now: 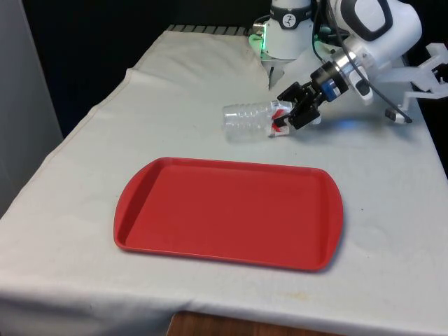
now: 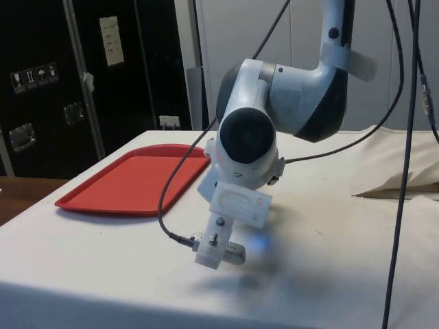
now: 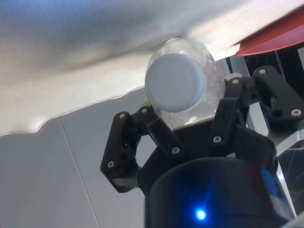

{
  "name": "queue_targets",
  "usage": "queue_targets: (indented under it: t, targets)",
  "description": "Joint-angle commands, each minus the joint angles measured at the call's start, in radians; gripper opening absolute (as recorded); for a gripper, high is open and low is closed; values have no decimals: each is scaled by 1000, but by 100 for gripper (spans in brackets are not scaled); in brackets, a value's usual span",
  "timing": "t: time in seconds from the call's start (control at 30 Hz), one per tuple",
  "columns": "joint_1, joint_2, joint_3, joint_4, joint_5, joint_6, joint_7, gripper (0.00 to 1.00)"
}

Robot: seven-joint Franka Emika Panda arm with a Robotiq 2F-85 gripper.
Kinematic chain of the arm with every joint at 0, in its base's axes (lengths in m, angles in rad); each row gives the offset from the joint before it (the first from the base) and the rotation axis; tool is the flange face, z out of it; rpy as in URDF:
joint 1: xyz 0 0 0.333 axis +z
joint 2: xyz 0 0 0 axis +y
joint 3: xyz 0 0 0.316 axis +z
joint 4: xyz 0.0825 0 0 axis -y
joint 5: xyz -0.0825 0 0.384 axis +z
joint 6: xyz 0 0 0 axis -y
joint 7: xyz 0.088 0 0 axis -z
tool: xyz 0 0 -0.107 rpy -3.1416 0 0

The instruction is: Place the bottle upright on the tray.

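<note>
A clear plastic bottle (image 1: 246,119) with a red and white label lies on its side on the white cloth, just beyond the red tray (image 1: 227,210). Its cap end points to the front view's right. My gripper (image 1: 292,112) comes in from that side and is shut on the bottle's neck end. In the wrist view the pale cap (image 3: 175,83) faces the camera, and a black finger (image 3: 159,130) presses the bottle's shoulder on each side. The tray (image 2: 130,179) lies flat with nothing on it.
The white arm (image 2: 274,110) bends low over the cloth at the side view's middle, with cables hanging around it. A fold of cloth (image 2: 401,185) rises at the side view's right. The table's near edge (image 1: 231,315) runs just in front of the tray.
</note>
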Motion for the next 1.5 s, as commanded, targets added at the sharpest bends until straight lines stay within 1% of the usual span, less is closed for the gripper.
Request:
queue_targets:
  t: [0.0, 0.13, 0.27, 0.4, 0.43, 0.47, 0.63, 0.67, 0.7, 0.9, 0.97, 1.0, 1.03, 1.07, 1.27, 1.3, 1.33, 1.47]
  targets:
    - [-1, 3, 1, 1, 0, 4, 1, 0]
    - [0, 0, 0, 1, 0, 0, 0, 0]
    - [-5, -10, 1, 1, 7, 4, -10, 0]
    - [-9, -34, 1, -4, 15, 6, -29, 0]
    - [-3, -19, -2, 3, 5, -1, -16, 0]
    - [-10, -47, 1, -9, 20, 7, -38, 0]
    - [-15, -91, -2, -22, 37, 18, -72, 0]
    - [-8, -85, -3, -19, 32, 6, -63, 0]
    - [-16, -97, -2, -22, 40, 20, -78, 0]
    - [-21, -131, -2, -24, 60, 23, -118, 0]
    - [-23, -148, -3, -22, 73, 23, -142, 0]
    - [-17, -143, -4, -19, 67, 10, -133, 0]
    - [-23, -155, -3, -21, 78, 23, -152, 0]
    - [-24, -161, -3, -20, 83, 22, -161, 0]
    - [-25, -198, -4, -11, 117, 19, -222, 0]
    - [-20, -189, -5, -12, 105, 10, -205, 0]
    - [-26, -203, -4, -10, 121, 18, -230, 0]
    - [-26, -223, -5, -6, 140, 17, -264, 0]
